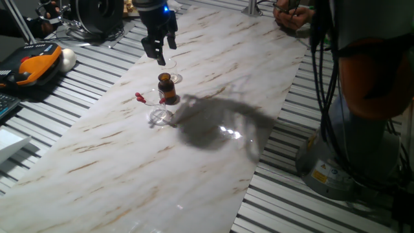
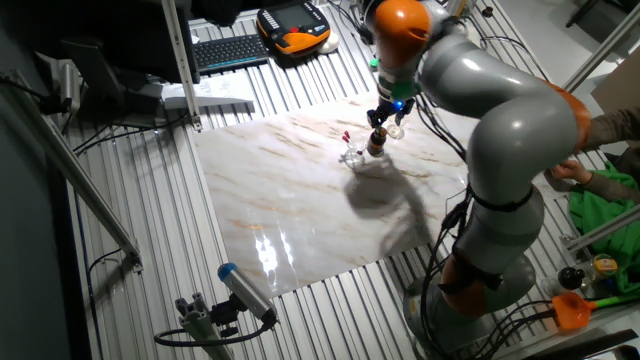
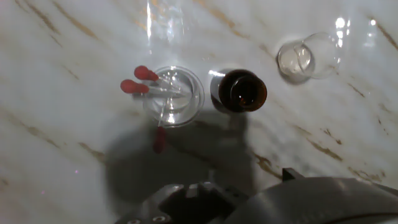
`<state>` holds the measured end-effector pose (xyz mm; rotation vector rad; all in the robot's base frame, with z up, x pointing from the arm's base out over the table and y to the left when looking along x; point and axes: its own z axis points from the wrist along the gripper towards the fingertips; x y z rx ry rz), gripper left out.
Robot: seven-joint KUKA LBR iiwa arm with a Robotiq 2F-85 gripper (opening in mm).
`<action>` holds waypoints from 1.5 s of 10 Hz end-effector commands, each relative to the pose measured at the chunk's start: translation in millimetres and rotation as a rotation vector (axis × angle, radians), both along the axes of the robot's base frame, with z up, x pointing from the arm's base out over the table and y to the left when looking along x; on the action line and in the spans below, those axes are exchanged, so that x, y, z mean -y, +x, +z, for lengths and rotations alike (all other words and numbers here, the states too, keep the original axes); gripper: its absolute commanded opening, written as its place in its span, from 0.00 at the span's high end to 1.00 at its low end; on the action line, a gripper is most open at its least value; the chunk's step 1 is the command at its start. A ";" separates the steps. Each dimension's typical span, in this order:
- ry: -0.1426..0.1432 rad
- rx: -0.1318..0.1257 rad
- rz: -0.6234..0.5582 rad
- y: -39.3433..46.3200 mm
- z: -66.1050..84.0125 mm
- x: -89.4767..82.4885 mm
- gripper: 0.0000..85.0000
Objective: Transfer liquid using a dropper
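Three look-alike droppers with red bulbs (image 3: 138, 81) lean in a clear glass beaker (image 3: 174, 99); I cannot tell them apart. Two of their bulbs stick out to the left over the rim (image 1: 139, 98). An open amber bottle (image 3: 240, 92) stands right beside the beaker, also seen in both fixed views (image 1: 167, 87). A small clear glass (image 3: 308, 57) stands further right. My gripper (image 1: 162, 52) hangs above and behind the bottle, open and empty, touching nothing. In the hand view only the hand's housing (image 3: 205, 199) shows at the bottom edge.
An orange pendant (image 1: 32, 68) and cables lie at the far left. A person's hands (image 1: 291, 13) are at the far end. The arm's base (image 1: 362, 129) stands to the right.
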<state>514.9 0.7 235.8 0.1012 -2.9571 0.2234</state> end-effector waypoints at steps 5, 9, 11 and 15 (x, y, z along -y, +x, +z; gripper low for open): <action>0.000 -0.071 0.010 -0.2 0.0 0.2 1.00; 0.002 -0.077 0.018 0.0 0.1 0.2 1.00; 0.007 -0.082 0.040 0.0 0.1 0.1 1.00; 0.007 -0.077 0.032 -0.2 0.0 0.1 1.00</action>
